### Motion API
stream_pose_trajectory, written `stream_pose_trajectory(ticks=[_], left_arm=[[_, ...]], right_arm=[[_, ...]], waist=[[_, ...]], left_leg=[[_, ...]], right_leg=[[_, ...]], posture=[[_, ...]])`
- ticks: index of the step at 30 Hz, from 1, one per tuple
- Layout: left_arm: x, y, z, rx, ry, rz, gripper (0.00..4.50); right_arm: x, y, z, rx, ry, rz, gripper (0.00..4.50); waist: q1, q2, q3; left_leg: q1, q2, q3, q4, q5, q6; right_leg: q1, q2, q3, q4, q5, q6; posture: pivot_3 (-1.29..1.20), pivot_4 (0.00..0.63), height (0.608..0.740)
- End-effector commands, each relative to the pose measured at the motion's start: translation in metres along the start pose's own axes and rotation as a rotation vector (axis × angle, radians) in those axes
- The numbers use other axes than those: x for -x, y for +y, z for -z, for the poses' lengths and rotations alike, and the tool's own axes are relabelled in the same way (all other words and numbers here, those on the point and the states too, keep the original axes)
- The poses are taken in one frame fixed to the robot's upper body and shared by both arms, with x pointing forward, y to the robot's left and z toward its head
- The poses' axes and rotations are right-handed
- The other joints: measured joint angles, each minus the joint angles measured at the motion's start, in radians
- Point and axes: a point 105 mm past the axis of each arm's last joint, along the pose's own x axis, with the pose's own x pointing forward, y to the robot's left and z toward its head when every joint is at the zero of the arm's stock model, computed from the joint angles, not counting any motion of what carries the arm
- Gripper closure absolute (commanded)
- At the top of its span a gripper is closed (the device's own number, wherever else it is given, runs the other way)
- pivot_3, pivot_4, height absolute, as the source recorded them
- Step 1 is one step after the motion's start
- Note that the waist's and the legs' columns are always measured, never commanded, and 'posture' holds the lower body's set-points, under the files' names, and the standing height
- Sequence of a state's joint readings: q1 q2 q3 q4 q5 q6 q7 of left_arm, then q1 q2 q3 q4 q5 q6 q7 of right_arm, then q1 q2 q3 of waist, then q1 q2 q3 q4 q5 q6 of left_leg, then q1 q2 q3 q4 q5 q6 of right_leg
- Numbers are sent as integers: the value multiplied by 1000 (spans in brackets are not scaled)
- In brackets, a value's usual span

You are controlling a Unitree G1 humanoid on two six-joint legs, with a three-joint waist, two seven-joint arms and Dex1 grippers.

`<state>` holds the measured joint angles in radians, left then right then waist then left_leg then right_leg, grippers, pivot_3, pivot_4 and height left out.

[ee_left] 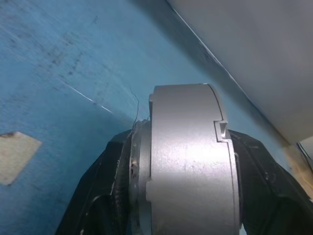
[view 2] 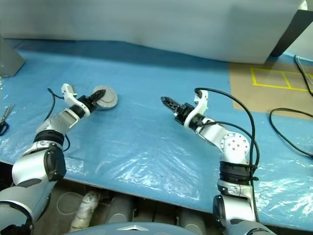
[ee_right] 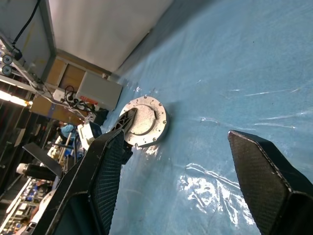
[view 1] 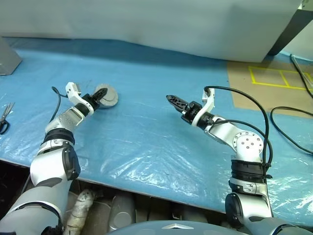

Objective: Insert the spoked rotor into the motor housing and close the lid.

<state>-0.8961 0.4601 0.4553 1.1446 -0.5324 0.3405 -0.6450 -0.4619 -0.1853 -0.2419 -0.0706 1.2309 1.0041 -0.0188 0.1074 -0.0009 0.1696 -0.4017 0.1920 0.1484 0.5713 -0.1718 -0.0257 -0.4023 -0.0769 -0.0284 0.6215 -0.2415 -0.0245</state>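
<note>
The right gripper [view 1: 169, 98] hovers nearest, at two o'clock over the blue sheet [view 1: 146, 142], fingers spread and empty. At ten o'clock the left gripper [view 1: 98, 96] clamps the closed motor housing [view 1: 106, 96] edge-on, its silver rim between both fingers [ee_left: 105, 186]. Judging by the lidded disc, assembly looks finished; next would be lowering it flat and releasing.
</note>
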Motion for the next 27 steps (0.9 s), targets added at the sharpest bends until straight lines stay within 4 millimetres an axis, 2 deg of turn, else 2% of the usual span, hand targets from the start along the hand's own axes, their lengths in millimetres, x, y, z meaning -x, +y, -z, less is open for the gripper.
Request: stream_pose_trajectory(ticks=[1, 6, 11, 14, 16, 19, 21, 22, 24, 26, 27], left_arm=[[16, 31, -10, -58, -42, -150, 1765], [34, 56, -15, -116, -41, -260, 117], [57, 74, -55, -109, -178, -374, 117], [68, 75, -79, -108, -255, -374, 117], [68, 67, -90, -118, -273, -319, 117], [58, 42, -105, -149, -292, -192, 117], [43, 12, -112, -193, -274, -53, 117], [32, -9, -110, -238, -236, 44, 117], [17, -41, -100, -311, -164, 188, 117], [5, -85, -67, -422, -18, 429, 117], [3, -102, -53, -447, 32, 516, 117]], right_arm=[[-1, 9, -2, 28, -4, -36, 954], [-1, 8, -1, 31, -4, -35, 948], [-1, 10, 1, 44, 2, -45, 948], [-2, 11, 2, 45, -1, -50, 948], [-1, 11, 0, 50, -14, -50, 948], [3, 11, -8, 92, -45, -47, 948], [8, 13, -16, 166, -82, -40, 948], [11, 13, -22, 217, -110, -21, 948], [16, 11, -30, 291, -149, 9, 948], [22, 7, -32, 476, -134, 73, 948], [24, 5, -32, 551, -123, 99, 948]], waist=[[-8, 0, 0], [-12, 0, 0], [-9, 0, 0], [-9, 0, 0], [-9, 0, 0], [-3, 0, 0], [5, -1, 0], [9, -1, 0], [19, -1, 0], [20, -1, 0], [21, -1, 0]], left_leg=[[1, 0, 0, 0, 0, 0], [4, 0, 0, 0, 0, 0], [3, 0, 0, -1, 0, 0], [1, 0, 0, -1, 0, 0], [0, 0, 0, -1, 0, 0], [0, 0, 0, -2, 0, 0], [-1, 0, 0, -2, 0, 0], [-1, 0, 0, -2, 0, 0], [-1, 0, 0, -2, 0, 0], [-1, -1, 1, -2, 0, 0], [-1, -3, 1, -2, 0, 0]], right_leg=[[1, 0, 0, 0, 0, 0], [0, 0, 2, 0, 0, 0], [0, 0, 2, -1, 0, 0], [0, 0, 1, -1, 0, 0], [-1, 0, 1, -2, 0, 0], [-1, 0, 1, -2, 0, 0], [-1, -1, 0, -2, 0, 0], [-1, -2, 0, -2, 0, 0], [-1, -4, 0, -2, 0, 0], [-1, -6, 0, -2, 0, 0], [-1, -8, 0, -2, 0, 0]], posture=[[0, 150, 740], [0, 150, 740], [0, 150, 740], [0, 150, 740], [0, 150, 740], [0, 150, 740], [0, 150, 740], [0, 150, 740], [0, 150, 740], [0, 150, 740], [0, 150, 740]])
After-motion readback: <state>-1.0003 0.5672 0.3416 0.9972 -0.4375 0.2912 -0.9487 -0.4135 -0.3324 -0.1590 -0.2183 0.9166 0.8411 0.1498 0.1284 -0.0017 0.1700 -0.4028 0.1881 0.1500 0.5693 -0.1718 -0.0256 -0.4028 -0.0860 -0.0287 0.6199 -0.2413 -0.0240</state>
